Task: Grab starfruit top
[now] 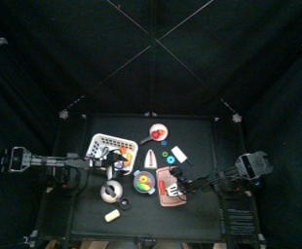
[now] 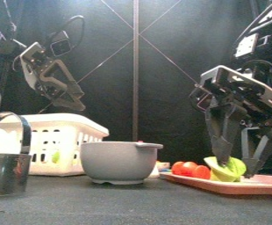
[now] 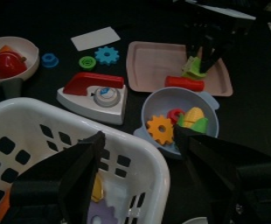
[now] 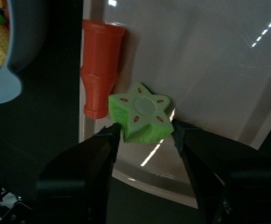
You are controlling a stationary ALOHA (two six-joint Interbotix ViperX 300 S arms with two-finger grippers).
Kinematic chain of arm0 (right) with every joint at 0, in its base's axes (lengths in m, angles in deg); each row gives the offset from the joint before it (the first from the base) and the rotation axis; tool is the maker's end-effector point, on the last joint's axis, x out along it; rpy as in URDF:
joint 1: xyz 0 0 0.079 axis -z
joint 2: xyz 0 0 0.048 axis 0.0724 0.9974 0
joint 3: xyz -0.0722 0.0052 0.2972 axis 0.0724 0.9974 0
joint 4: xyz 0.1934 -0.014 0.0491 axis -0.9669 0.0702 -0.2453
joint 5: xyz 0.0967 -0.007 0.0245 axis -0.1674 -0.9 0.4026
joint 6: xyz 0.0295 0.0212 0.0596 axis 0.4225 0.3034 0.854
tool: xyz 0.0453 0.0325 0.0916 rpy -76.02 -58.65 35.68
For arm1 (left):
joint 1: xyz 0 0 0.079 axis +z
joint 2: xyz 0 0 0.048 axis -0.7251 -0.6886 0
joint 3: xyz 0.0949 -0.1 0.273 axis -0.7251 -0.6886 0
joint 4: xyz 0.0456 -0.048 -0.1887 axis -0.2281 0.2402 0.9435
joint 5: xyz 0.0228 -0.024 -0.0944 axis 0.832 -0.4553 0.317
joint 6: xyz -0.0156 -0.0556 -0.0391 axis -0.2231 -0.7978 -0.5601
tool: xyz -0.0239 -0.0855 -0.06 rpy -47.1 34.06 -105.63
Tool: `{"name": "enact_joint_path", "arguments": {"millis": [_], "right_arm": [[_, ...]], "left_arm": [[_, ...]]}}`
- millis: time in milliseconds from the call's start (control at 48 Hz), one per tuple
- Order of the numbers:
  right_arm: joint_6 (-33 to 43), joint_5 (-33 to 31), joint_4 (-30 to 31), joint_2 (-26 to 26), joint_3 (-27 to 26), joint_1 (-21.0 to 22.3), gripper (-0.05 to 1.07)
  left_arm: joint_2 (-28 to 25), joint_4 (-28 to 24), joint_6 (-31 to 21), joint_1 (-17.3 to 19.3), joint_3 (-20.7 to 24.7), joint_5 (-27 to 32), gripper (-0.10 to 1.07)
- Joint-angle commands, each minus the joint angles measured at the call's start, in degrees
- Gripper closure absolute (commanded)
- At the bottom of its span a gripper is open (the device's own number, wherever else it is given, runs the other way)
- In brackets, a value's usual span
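Starfruit top [image 4: 142, 112]: green star piece on the pink tray [image 4: 219, 79], right side of table, touching an orange carrot-like piece [image 4: 100, 61]. Right gripper [image 4: 145, 144] jaws spread wide, straddling it, not clenched. Grey bowl [image 2: 121, 161] sits left of tray. Left gripper [image 3: 146, 162] released, above white basket [image 3: 56, 140].

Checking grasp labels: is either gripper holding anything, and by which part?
Nothing held. Right gripper is open, jaws straddling the green star piece on the pink tray; left gripper open, empty.

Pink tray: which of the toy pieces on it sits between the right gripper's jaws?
The green star-shaped piece: the right gripper straddles it, jaws open; the red oblong piece lies beside it, outside them.
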Motion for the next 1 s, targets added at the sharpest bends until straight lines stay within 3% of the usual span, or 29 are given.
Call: {"name": "enact_joint_path", "arguments": {"millis": [0,229,562,979], "right_arm": [[-0.2,0.3,0.1,-0.8,-0.9,0.1,0.21],[-0.6,0.2,0.2,-1.6,-0.8,0.1,0.33],[-0.7,-1.8,2.6,-6.1,-0.8,0.2,0.33],[-1.0,-1.8,2.8,-6.3,-0.8,0.2,0.33]], "left_arm": [[0.2,0.1,0.0,0.2,0.5,-0.5,0.01],[0.2,0.1,0.0,0.2,0.4,-0.5,0.01],[0.2,0.4,-0.1,0.2,0.4,-0.6,0.01],[-0.3,0.6,-0.1,0.2,0.4,-0.5,0.01]]}}
